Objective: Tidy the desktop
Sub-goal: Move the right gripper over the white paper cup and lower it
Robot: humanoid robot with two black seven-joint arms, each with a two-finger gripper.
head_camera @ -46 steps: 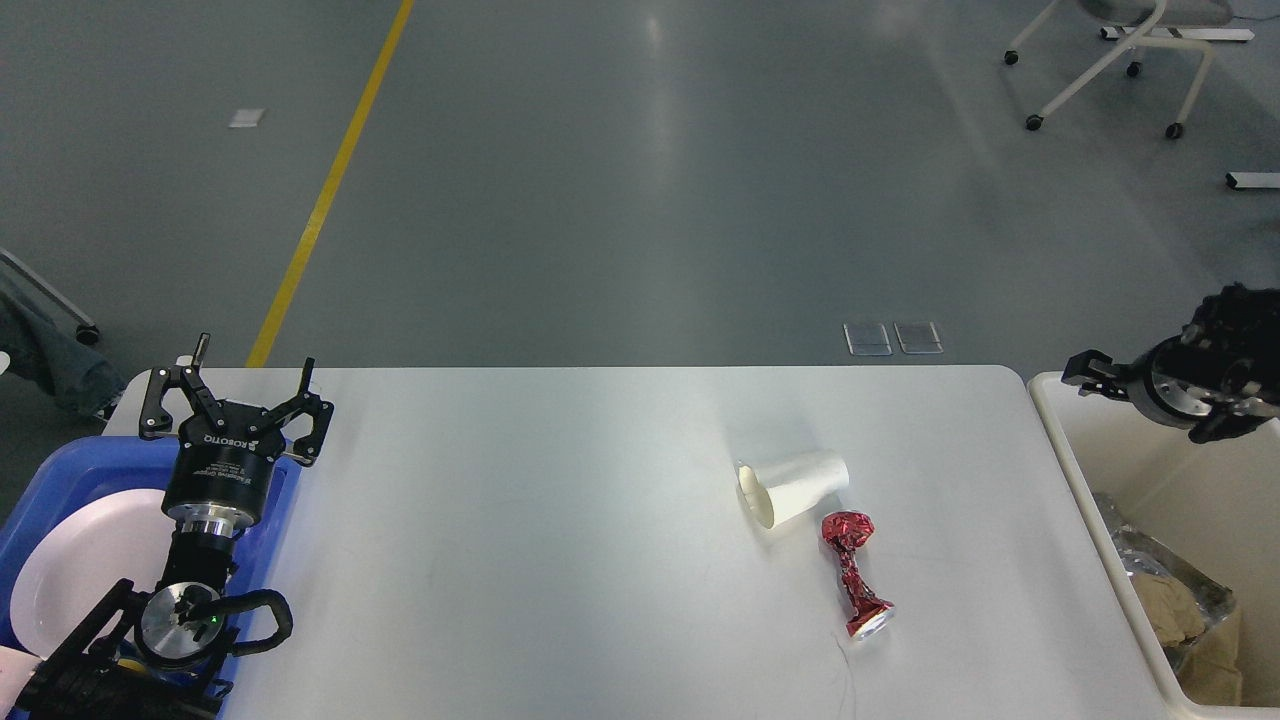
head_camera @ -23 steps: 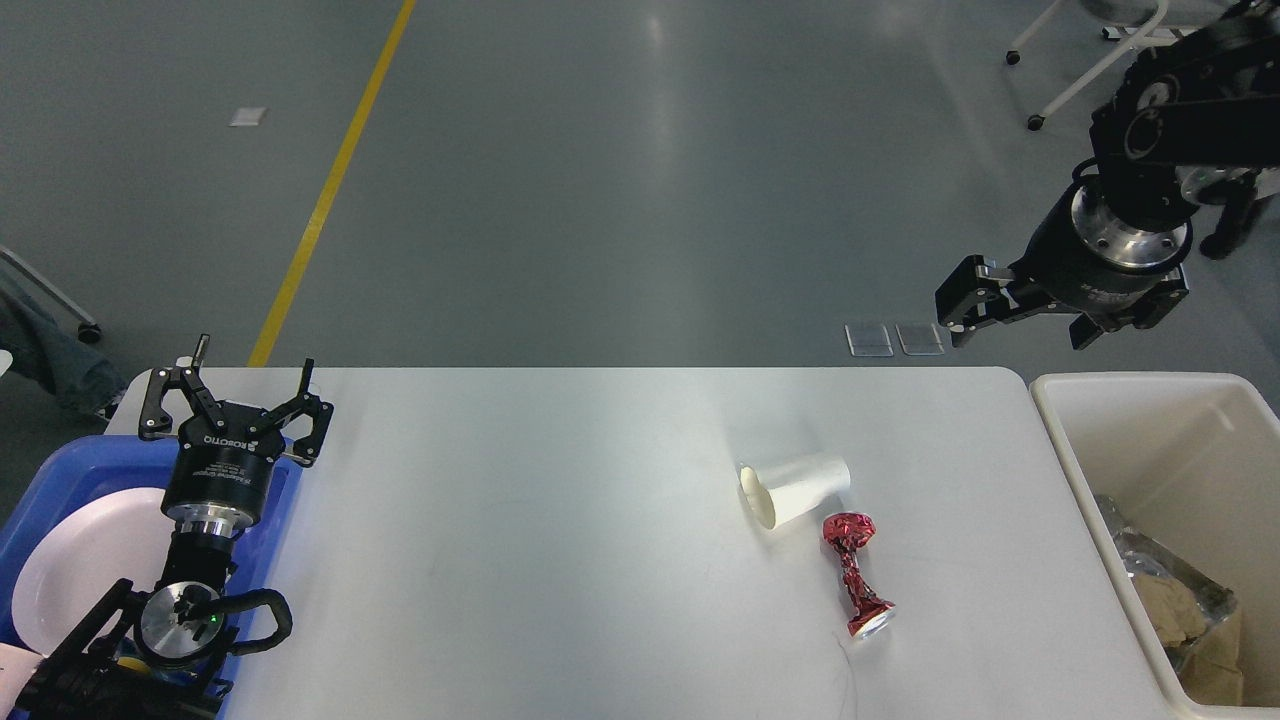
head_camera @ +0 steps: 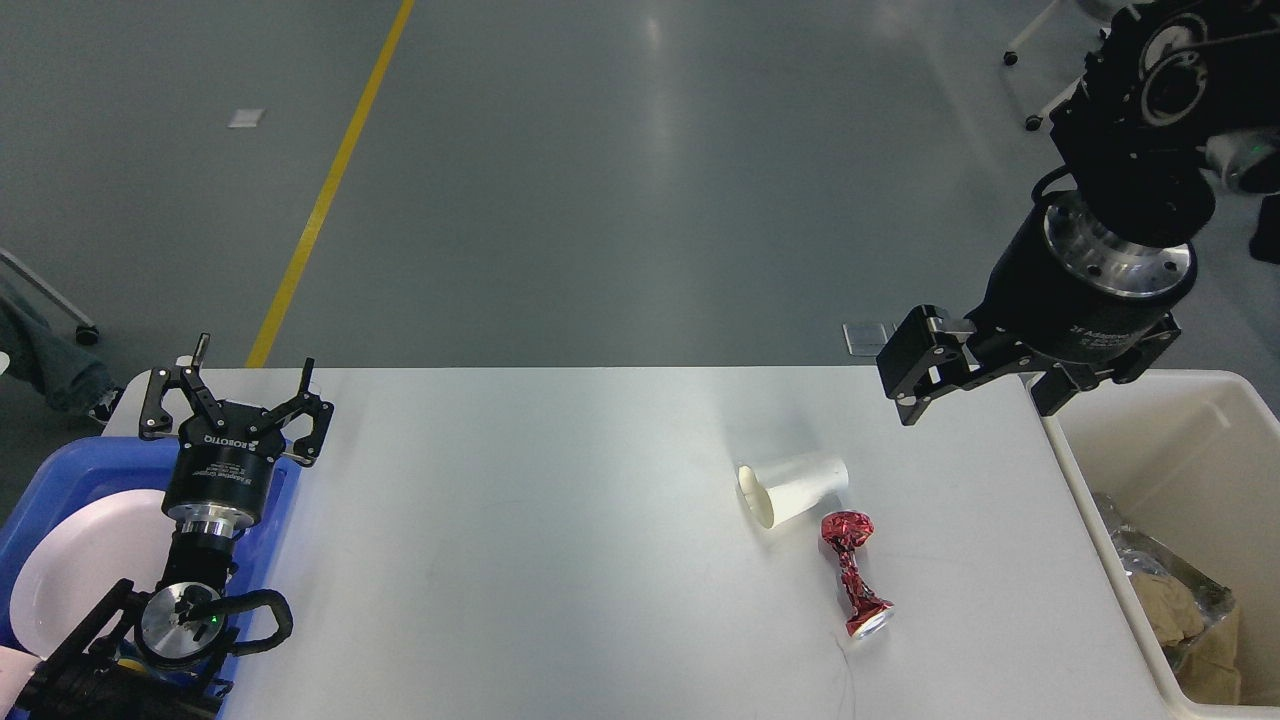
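Observation:
The white desktop (head_camera: pixel 550 520) fills the lower half of the head view. A white paper cup (head_camera: pixel 795 487) lies on its side right of the middle. A crushed red can (head_camera: pixel 855 575) lies just in front of it. My right gripper (head_camera: pixel 975 390) is open and empty. It hangs above the desktop's far right corner, up and to the right of the cup. My left gripper (head_camera: pixel 235 400) is open and empty. It points away from me at the desktop's left end, over the far edge of a blue tray.
The blue tray (head_camera: pixel 60 470) at the left holds a white plate (head_camera: pixel 80 570). A cream-white bin (head_camera: pixel 1200 440) stands off the right edge, with crumpled foil and paper (head_camera: pixel 1170 590) inside. A thin thread (head_camera: pixel 845 670) lies near the front edge.
My right arm has swung from over the bin up and left, and its gripper now hangs over the desktop's far right corner. The left arm, cup and can have not moved.

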